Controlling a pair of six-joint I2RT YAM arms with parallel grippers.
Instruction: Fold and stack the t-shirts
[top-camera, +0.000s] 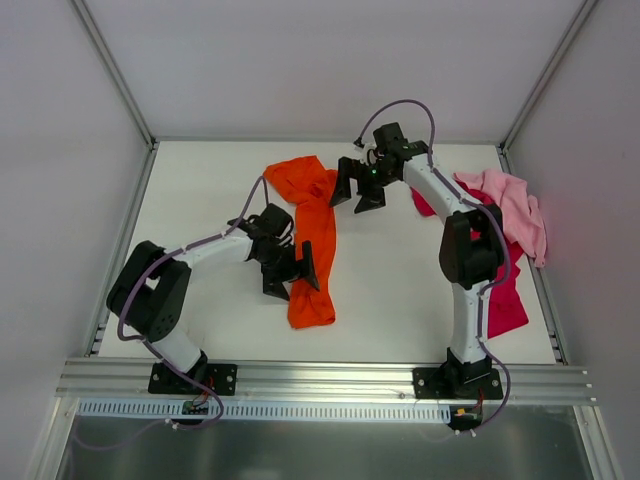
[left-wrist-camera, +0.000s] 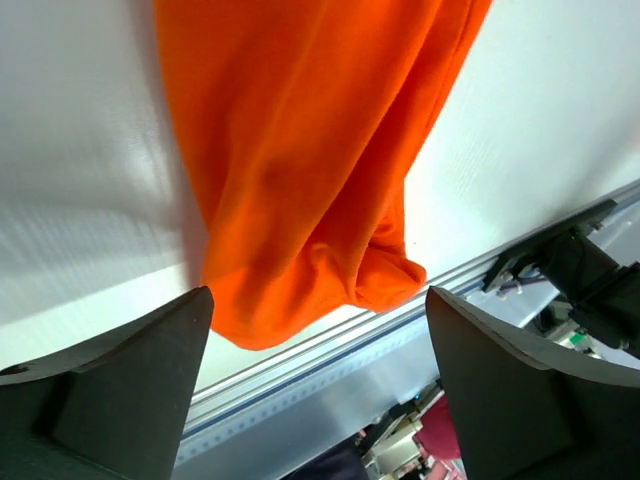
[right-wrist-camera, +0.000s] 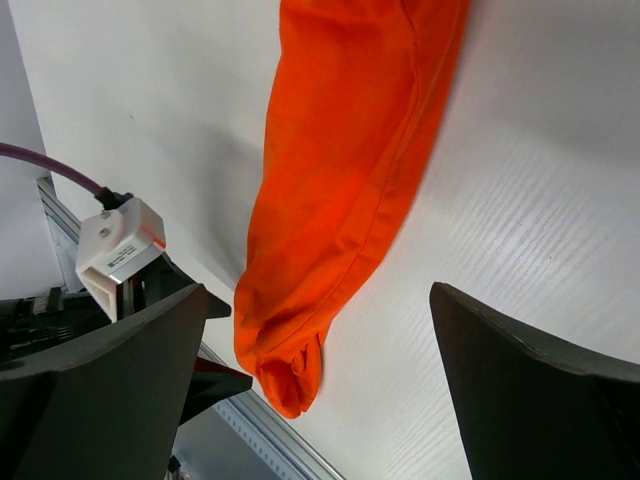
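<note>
Left jaws: the left gripper (top-camera: 294, 279) stands spread wide, and I see nothing pinched in it.
Right jaws: the right gripper (top-camera: 355, 200) is also spread wide and holds nothing.
Orange t-shirt (top-camera: 318, 225): it lies on the table (top-camera: 220, 190) as one long, narrow, bunched strip. From the left wrist view its rounded end fills most of the gap ahead of the left jaws. It comes very close to one finger (left-wrist-camera: 130, 390), and I cannot tell whether it touches. From the right wrist view the strip runs away ahead of the right jaws, nearer one finger (right-wrist-camera: 110, 390) than the other and clear of both.
Pink t-shirt (top-camera: 512, 205): it is crumpled behind the right jaws, past the right arm, and well apart from both grippers.
Magenta-red t-shirt (top-camera: 506, 305): it lies partly under the pink one and partly hidden by the right arm, well apart from both jaws.
In the way: the right arm's own links cover the middle of the magenta-red cloth. A purple cable (top-camera: 410, 105) loops over the right wrist.
Around: a metal rail (top-camera: 320, 375) runs beyond the shirt's end, ahead of the left jaws. A white connector block (right-wrist-camera: 118, 245) shows beside one right finger.
</note>
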